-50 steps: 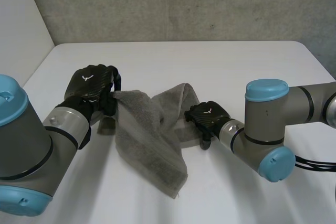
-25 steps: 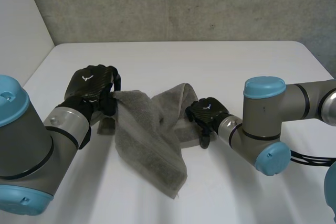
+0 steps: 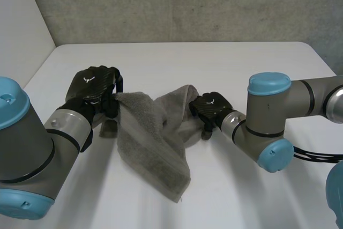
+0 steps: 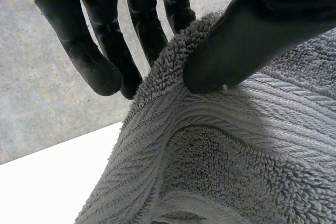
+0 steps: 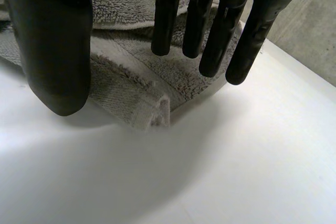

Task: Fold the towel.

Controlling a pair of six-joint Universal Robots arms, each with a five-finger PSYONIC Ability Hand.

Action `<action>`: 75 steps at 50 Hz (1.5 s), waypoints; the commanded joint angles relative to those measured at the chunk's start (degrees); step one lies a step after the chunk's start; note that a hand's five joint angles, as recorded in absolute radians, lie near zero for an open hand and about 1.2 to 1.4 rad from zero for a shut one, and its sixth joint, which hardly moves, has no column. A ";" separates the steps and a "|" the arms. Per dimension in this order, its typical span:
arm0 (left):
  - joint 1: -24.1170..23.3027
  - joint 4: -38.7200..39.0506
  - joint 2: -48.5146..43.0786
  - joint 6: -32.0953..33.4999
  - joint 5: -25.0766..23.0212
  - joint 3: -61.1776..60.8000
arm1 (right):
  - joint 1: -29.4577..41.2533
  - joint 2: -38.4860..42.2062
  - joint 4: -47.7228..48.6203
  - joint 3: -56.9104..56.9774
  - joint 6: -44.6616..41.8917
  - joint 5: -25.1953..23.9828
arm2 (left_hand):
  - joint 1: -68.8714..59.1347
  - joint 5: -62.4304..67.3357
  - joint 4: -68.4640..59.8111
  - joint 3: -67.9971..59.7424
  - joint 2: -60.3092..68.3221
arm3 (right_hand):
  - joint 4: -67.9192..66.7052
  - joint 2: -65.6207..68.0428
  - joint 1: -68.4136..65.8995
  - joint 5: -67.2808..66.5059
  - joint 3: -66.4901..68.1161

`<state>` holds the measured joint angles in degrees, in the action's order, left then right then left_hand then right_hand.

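The robot's black left hand (image 3: 92, 85) is clamped on the crumpled grey terry towel (image 3: 153, 143) at the towel's upper left corner; in the left wrist view the hand's thumb (image 4: 247, 30) presses down on the towel's (image 4: 236, 156) looped edge, and the fingers (image 4: 97, 56) reach nearly straight past that edge on its far side, the one nearest the thumb touching the cloth, so the edge is pinched between them. The head view adds that this corner is held up off the white table (image 3: 241, 73), while the rest of the towel trails down to lie rumpled on the table between the two hands.

The black right hand (image 3: 210, 108) sits at the towel's right edge; its wrist view shows its fingers (image 5: 165, 19) straight and slightly spread, well apart from the thumb (image 5: 58, 51), holding nothing; a folded corner of the towel (image 5: 121, 82) lies flat on the table (image 5: 236, 156) beneath the gap between thumb and fingers; whether the fingertips touch the cloth I cannot tell. From the head view, this hand partly overlaps the towel's right edge.
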<state>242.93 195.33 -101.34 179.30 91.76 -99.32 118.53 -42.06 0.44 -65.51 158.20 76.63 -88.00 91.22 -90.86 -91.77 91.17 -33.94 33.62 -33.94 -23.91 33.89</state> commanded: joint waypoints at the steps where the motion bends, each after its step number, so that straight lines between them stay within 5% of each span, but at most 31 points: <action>1: 0.09 0.05 0.00 0.00 0.00 0.00 | 0.04 0.92 0.00 1.35 0.09 0.01 | 8.00 -21.22 10.86 11.77 -11.17 | -0.53 0.85 -0.54 -0.57 0.59; 9: 0.35 0.05 -0.26 0.00 0.00 0.00 | 0.04 2.42 0.00 2.84 0.01 0.10 | 8.00 -21.22 10.86 11.77 -11.17 | -9.95 10.27 -9.96 -9.99 10.00; 16: 0.44 0.05 -0.26 0.00 -0.09 0.09 | 0.48 2.42 0.00 3.10 0.09 0.18 | 8.00 -21.22 10.86 11.77 -11.17 | -45.98 46.30 -45.99 -46.02 46.04; 30: 1.14 0.05 0.00 0.09 -0.18 1.85 | 0.39 -5.32 1.41 2.40 1.15 0.62 | 8.00 -21.22 10.86 11.77 -11.17 | -46.06 46.38 -46.06 -46.09 46.11; 39: 2.72 -0.39 0.26 -1.40 0.17 21.18 | -3.21 -22.90 22.41 -0.68 2.03 5.90 | 8.00 -21.22 10.86 11.77 -11.17 | -46.06 46.38 -46.06 -46.09 46.11; 45: 8.59 -0.39 0.53 -9.47 -0.09 27.16 | -5.50 -32.29 32.88 -6.82 2.03 0.56 | 8.00 -21.22 10.86 11.77 -11.17 | -46.06 46.38 -46.06 -46.09 46.11; 54: 11.95 -3.02 -3.41 -17.05 -1.67 17.43 | -7.60 -33.09 18.84 -11.39 0.89 -12.63 | 8.00 -21.22 10.86 11.77 -11.17 | -46.06 46.38 -46.06 -46.09 46.11; 60: 12.39 -4.43 -10.02 -16.70 -3.52 13.45 | -9.80 -30.81 8.62 -12.19 -4.83 -14.41 | 8.00 -21.22 10.86 11.77 -11.17 | -46.06 46.38 -46.06 -46.09 46.11; 69: 16.96 -8.83 -20.03 -10.74 -3.44 15.64 | -9.63 -24.75 -19.04 -16.22 -35.82 -14.40 | 8.00 -21.22 10.86 11.77 -11.17 | -46.06 46.38 -46.06 -46.09 46.11; 75: 18.45 -8.65 -21.53 -5.98 -3.26 17.84 | -9.45 -24.48 -20.21 -18.08 -38.05 -14.32 | 9.99 -23.22 12.86 13.77 -13.17 | -46.06 46.38 -46.06 -46.09 46.11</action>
<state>259.55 186.69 -121.10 167.97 88.17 -84.23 108.74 -67.14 -16.10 -81.18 125.38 62.24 -87.97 91.14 -90.59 -91.05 91.07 -76.69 75.59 -76.75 -66.87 77.13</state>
